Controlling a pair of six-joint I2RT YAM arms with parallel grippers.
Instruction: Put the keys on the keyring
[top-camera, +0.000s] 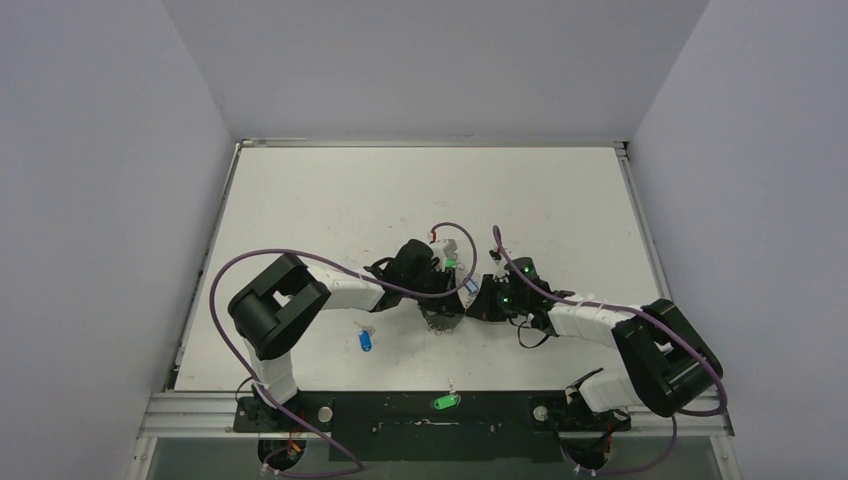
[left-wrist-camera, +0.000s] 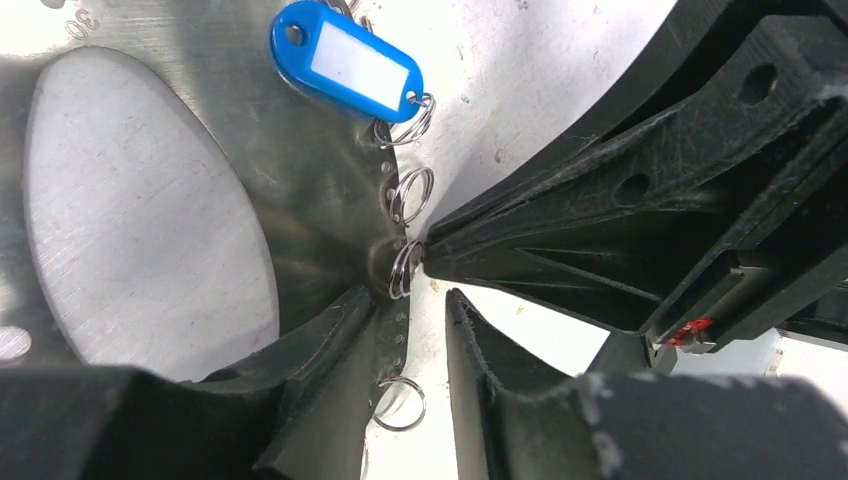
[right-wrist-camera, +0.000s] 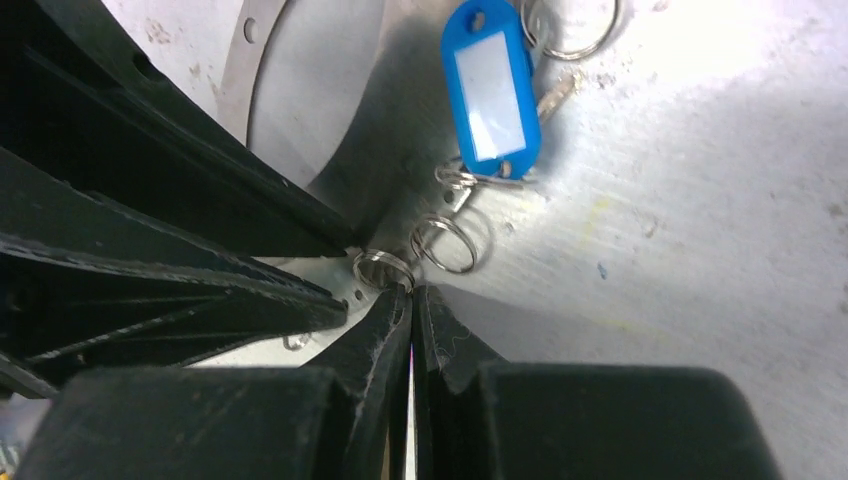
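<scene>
You have the right gripper (right-wrist-camera: 412, 293) clenched on a small split ring (right-wrist-camera: 383, 268) at the rim of the keyring (left-wrist-camera: 310, 180), mid-tabletop; the left gripper (left-wrist-camera: 410, 300) straddles that rim, hold not determinable; steady it before prying the coil.

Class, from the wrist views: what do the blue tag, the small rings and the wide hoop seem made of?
Blue tag: probably glossy plastic; smooth sheen, white label window. Small rings: bright metal wire, coiled double. Wide hoop: flat sheet metal, likely steel; dull brushed grey with soft reflections.
</scene>
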